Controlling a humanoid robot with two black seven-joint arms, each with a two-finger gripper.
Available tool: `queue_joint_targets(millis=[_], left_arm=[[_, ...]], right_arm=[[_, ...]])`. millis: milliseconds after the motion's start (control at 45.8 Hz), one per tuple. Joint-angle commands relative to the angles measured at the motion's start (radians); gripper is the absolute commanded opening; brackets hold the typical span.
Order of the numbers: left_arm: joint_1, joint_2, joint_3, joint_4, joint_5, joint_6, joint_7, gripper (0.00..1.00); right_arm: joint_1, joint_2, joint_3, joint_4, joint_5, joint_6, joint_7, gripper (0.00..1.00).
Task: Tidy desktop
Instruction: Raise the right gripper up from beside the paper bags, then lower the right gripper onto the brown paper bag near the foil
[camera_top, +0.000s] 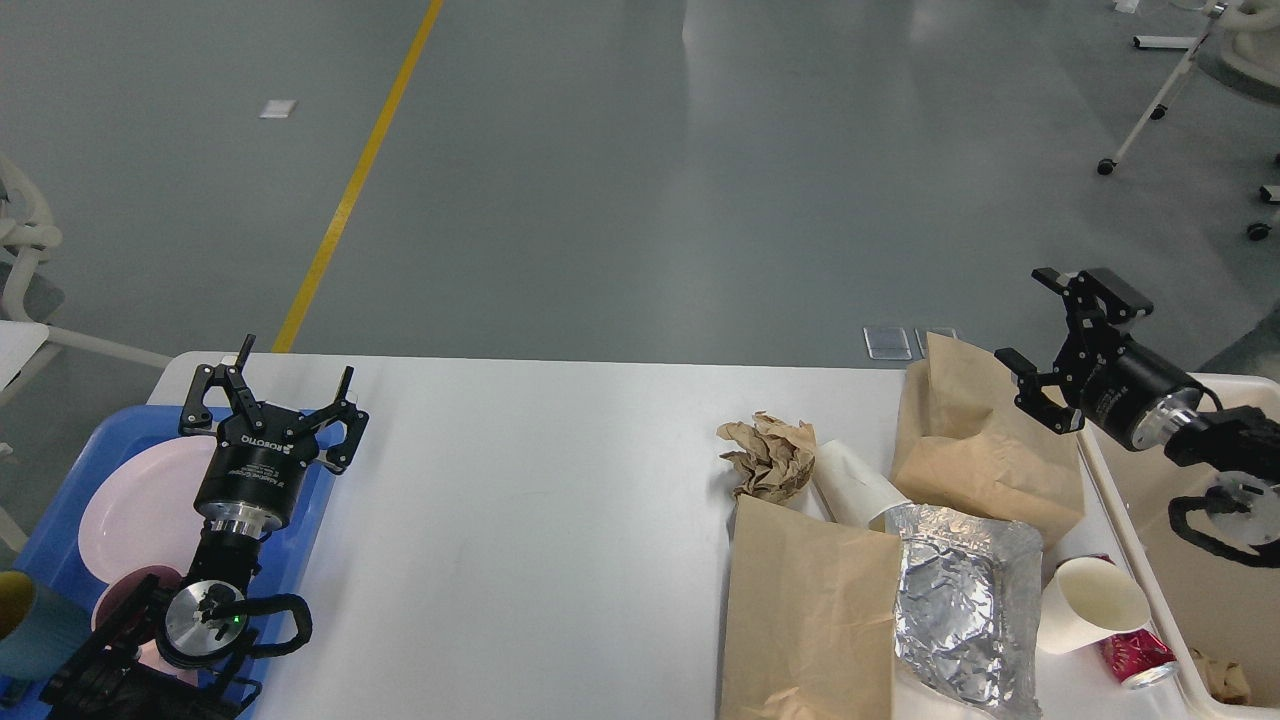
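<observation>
While the desktop (520, 520) fills the lower half of your frame, you see brown paper bags (810, 610) lower right, then both pincers released: left gripper (290, 385) lower left, right gripper (1050, 315) at right.

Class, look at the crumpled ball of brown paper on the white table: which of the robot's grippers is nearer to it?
Right. The right gripper hangs beyond and to the right of the crumpled paper ball; the left gripper sits far across the desktop, over the blue tray.
</observation>
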Motion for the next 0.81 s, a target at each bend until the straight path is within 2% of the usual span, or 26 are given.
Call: queue_joint_targets(millis=[0, 175, 262, 393, 503, 546, 590, 634, 787], left_arm=[[0.000, 0.000, -0.002, 0.000, 0.000, -0.001, 0.000, 0.96], [0.000, 0.000, 0.000, 0.000, 0.000, 0.001, 0.000, 0.96], [0.000, 0.000, -0.002, 0.000, 0.000, -0.001, 0.000, 0.96], [0.000, 0.000, 0.000, 0.000, 0.000, 0.001, 0.000, 0.96], [0.000, 0.000, 0.000, 0.000, 0.000, -0.001, 0.000, 0.96], [0.000, 0.000, 0.000, 0.000, 0.000, -0.001, 0.000, 0.96], [0.000, 0.000, 0.000, 0.000, 0.000, 0.001, 0.000, 0.96], [0.000, 0.000, 0.000, 0.000, 0.000, -0.001, 0.000, 0.96], [0.000, 0.000, 0.000, 0.000, 0.000, -0.001, 0.000, 0.96]], right_arm=[[0.247, 0.009, -0.344, -0.021, 0.001, -0.001, 0.000, 1.00], [0.465, 0.074, -0.680, -0.018, 0.009, 0.010, 0.000, 1.00], [0.603, 0.166, -0.905, 0.002, 0.012, 0.022, -0.002, 1.00], [0.834, 0.328, -1.244, 0.084, 0.039, 0.195, -0.005, 1.00], [0.989, 0.435, -1.381, 0.137, 0.042, 0.362, -0.017, 1.00], [1.040, 0.462, -1.405, 0.169, 0.042, 0.416, -0.037, 1.00], [1.097, 0.483, -1.424, 0.202, 0.042, 0.462, -0.080, 1.00], [1.160, 0.511, -1.436, 0.238, 0.042, 0.497, -0.149, 1.00], [1.335, 0.574, -1.419, 0.432, 0.050, 0.550, -0.442, 1.00]])
